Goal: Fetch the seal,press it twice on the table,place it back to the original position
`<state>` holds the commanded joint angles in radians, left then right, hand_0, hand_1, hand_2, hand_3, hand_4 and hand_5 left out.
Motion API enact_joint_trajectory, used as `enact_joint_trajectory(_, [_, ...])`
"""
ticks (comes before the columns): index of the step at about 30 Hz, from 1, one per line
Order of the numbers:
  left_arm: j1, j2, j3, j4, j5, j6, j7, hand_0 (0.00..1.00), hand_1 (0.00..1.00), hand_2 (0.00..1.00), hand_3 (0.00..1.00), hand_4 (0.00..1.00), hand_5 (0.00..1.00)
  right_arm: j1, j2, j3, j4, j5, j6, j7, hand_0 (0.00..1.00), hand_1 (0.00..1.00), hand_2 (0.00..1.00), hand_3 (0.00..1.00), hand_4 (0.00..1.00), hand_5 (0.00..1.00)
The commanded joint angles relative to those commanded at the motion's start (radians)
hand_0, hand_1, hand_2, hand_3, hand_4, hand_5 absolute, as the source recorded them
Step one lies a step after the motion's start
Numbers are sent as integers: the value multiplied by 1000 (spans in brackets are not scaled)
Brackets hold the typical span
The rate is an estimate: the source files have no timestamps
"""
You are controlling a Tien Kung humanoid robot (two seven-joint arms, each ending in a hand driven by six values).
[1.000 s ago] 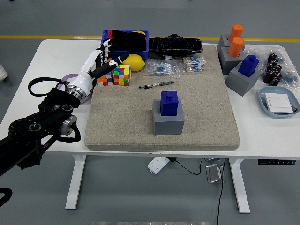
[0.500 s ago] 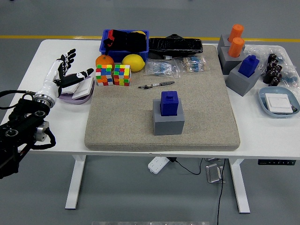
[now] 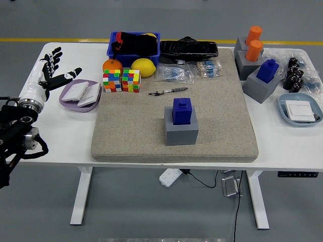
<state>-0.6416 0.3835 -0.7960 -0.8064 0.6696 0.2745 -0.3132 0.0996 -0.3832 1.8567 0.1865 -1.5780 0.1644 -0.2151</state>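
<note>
The blue seal sits upright in its grey holder near the middle of the mat, a little toward the mat's near edge. Nothing touches it. The left hand hangs over the table's left edge, fingers spread apart and empty, well apart from the seal; the right arm is not in sight.

With the seal seated in its holder and the hand far off at the edge, I judge no step with the seal is under way, though the hand is still drawing back. From this height I cannot say how deep the seal sits in the holder, so any fetch should grip the blue block on its upper sides and lift straight up, keeping the holder from tipping. Pressing is best done on open mat toward the near left corner, away from the pen and the colour cubes.
</note>
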Motion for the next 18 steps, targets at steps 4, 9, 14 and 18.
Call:
enact_joint_trajectory(4, [6,7,-22,-9,7,2,-2,949,934,914,911,875,104,5,-2,-5,-1,1,1,-1,880,743,725,752,850,543])
enact_joint_trajectory(9, [7,17,-47,-11,12,3,-2,947,933,909,910,871,100,19,-12,-43,4,25,1,0,880,743,727,752,850,543])
enact_joint_trajectory(14, [8,29,-56,-16,17,2,3,946,931,908,910,870,98,20,-21,-55,6,28,1,-1,880,743,726,753,848,542])
enact_joint_trajectory(18, [5,35,-59,-17,18,2,5,946,931,908,910,870,98,22,-23,-60,4,27,1,-1,880,743,726,753,848,542])
